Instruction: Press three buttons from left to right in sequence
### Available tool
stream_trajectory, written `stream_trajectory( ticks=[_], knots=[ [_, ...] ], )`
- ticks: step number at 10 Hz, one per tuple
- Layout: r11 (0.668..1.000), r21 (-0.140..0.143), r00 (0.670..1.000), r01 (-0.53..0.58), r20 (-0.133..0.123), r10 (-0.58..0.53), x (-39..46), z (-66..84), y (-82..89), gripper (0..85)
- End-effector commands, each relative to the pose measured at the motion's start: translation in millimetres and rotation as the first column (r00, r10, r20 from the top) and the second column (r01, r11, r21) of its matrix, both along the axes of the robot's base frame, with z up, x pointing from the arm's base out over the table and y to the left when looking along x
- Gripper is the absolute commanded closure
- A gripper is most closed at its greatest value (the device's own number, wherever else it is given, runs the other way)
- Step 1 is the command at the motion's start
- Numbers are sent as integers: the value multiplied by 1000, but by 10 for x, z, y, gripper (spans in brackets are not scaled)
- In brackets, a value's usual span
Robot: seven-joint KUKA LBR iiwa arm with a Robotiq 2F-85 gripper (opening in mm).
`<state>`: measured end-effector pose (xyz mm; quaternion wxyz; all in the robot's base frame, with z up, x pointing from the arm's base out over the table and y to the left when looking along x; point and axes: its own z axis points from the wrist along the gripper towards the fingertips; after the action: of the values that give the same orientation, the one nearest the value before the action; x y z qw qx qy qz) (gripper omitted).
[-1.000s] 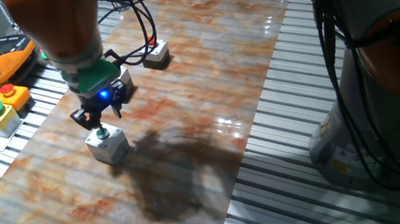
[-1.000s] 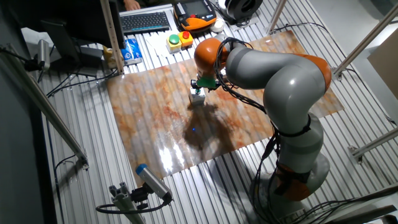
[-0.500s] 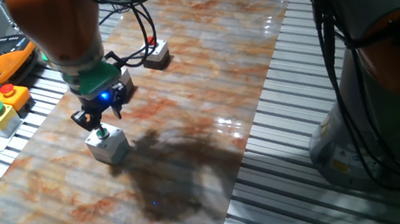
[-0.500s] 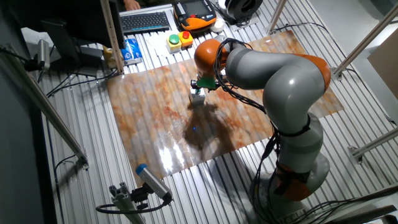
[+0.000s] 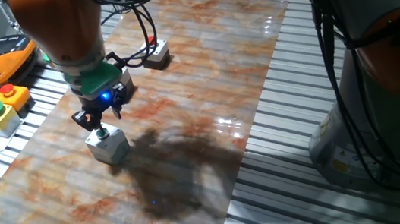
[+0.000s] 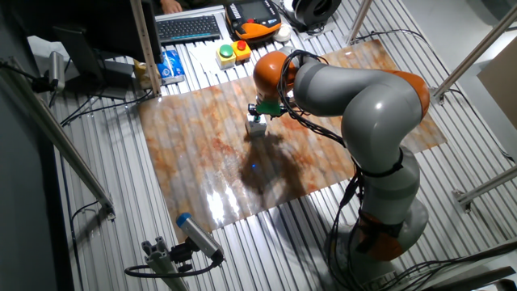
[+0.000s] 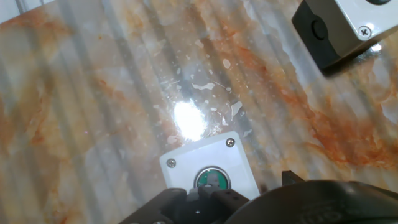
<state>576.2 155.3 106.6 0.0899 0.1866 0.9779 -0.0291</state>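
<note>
You're looking at a marbled, rust-veined tabletop (image 6: 202,153) laid over ribbed aluminium slats (image 6: 113,202). At the far edge sit a keyboard (image 6: 189,27) and an orange teach pendant (image 6: 257,16). A bright glare spot (image 7: 188,120) shines on the marble.

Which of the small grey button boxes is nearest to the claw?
The green-capped box, directly under the claw; the red-capped box stands farther back.
</note>
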Motion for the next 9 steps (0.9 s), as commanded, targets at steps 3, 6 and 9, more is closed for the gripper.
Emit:
stream_trajectory(
  ticks=[3, 6, 9],
  knots=[
    [1000, 2, 1000, -2, 3, 2, 16, -39, -3, 340],
    [1000, 4, 1000, -5, 2, 5, 13, -50, -12, 340],
    [1000, 6, 1000, -7, 2, 7, 13, -79, -23, 340]
  ],
)
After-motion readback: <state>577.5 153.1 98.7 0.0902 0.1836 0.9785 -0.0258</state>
